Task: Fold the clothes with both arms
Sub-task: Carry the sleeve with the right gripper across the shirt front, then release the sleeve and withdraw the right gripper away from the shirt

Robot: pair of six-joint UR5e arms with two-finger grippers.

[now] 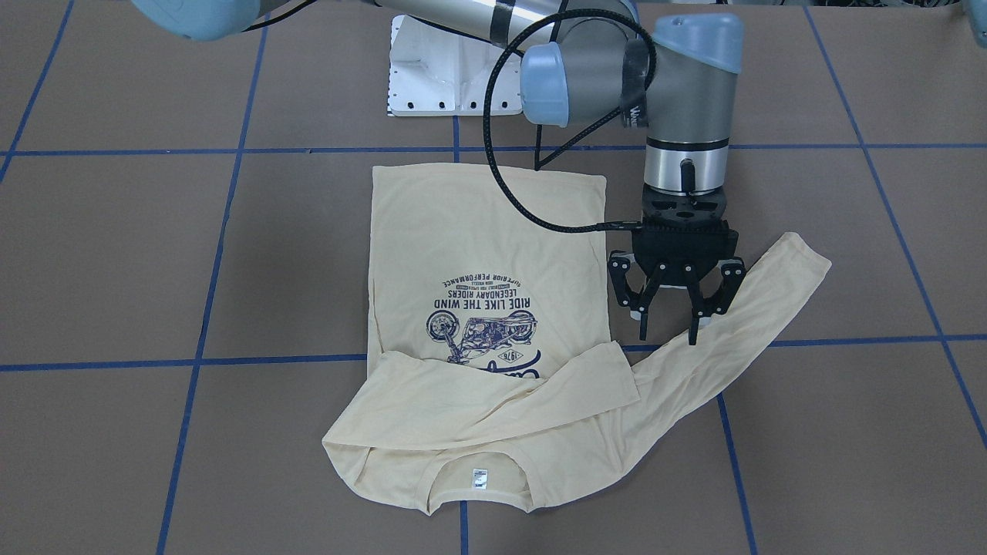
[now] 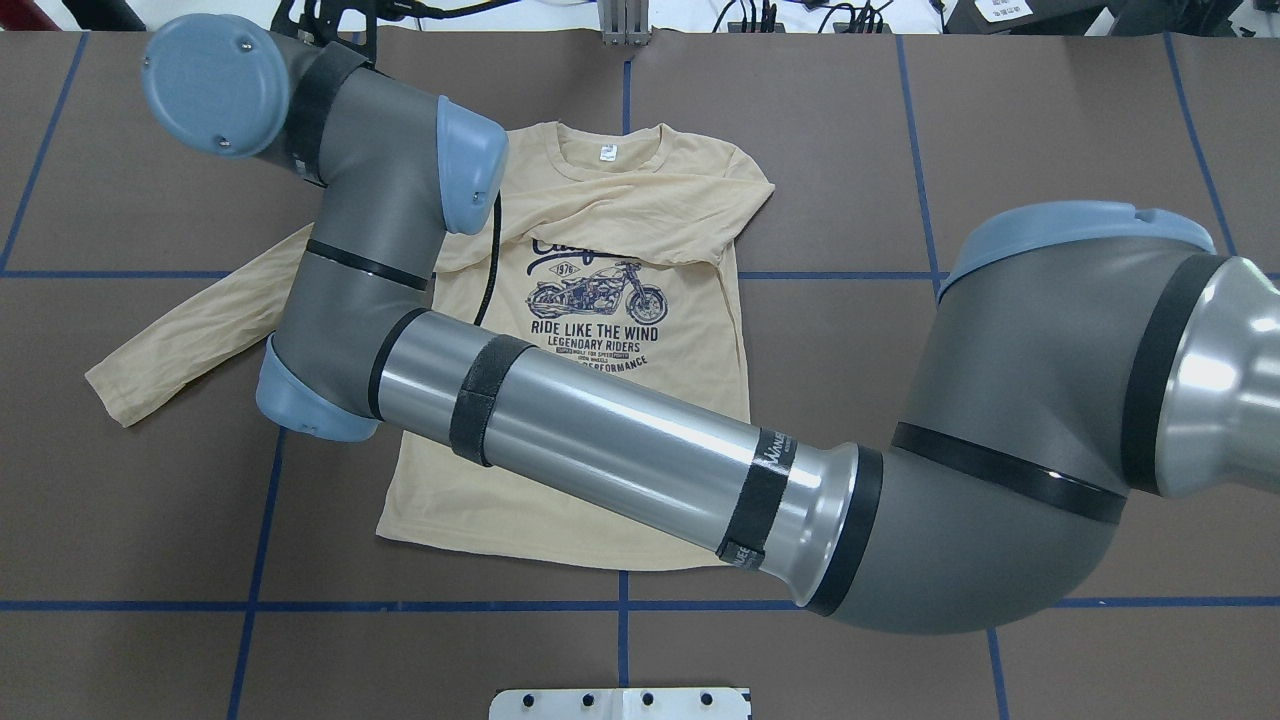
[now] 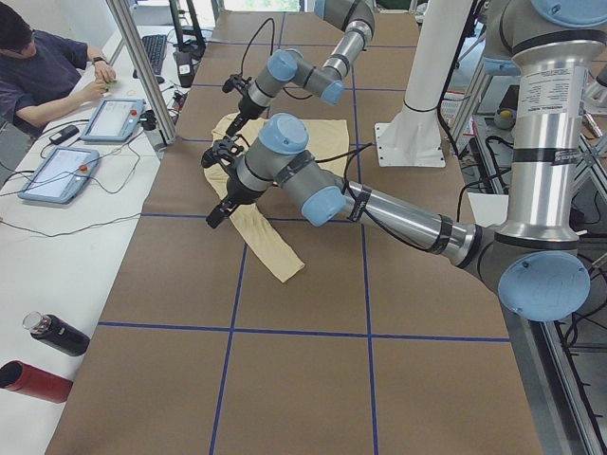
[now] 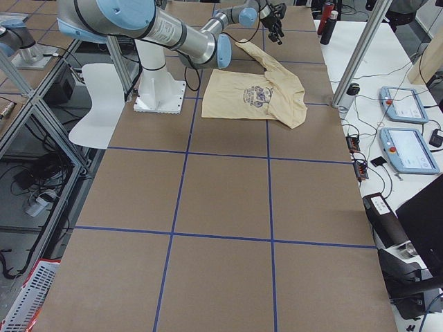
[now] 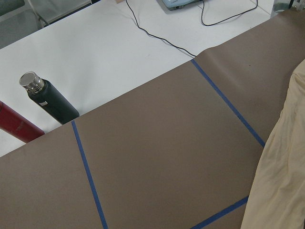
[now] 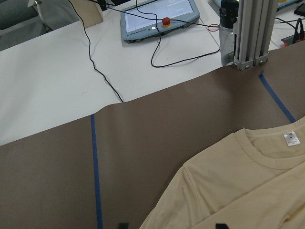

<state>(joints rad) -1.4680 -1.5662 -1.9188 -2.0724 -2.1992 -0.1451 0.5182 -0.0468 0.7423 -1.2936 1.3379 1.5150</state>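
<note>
The cream-yellow shirt (image 1: 478, 254) lies flat with its print up and its collar toward the operators' side. One sleeve (image 1: 493, 385) is folded across the chest below the collar. The other sleeve (image 1: 756, 308) stretches out sideways, seen as the sleeve (image 2: 190, 330) in the overhead view. My left gripper (image 1: 669, 335) points down, open and empty, high over that stretched sleeve beside the shirt's body. My right gripper (image 6: 170, 225) hangs high over the collar end. Only its two fingertips show, apart, with nothing between them. The right gripper (image 3: 237, 93) is the far, small one in the left side view.
Brown table marked with blue tape lines (image 1: 293, 358). The white pedestal base (image 1: 447, 69) is behind the shirt. The operators' white table holds a tablet (image 6: 159, 19), a black bottle (image 5: 47, 102) and a red bottle (image 5: 14, 126). A metal post (image 6: 252, 33) stands at the edge. A person (image 3: 47, 66) sits there.
</note>
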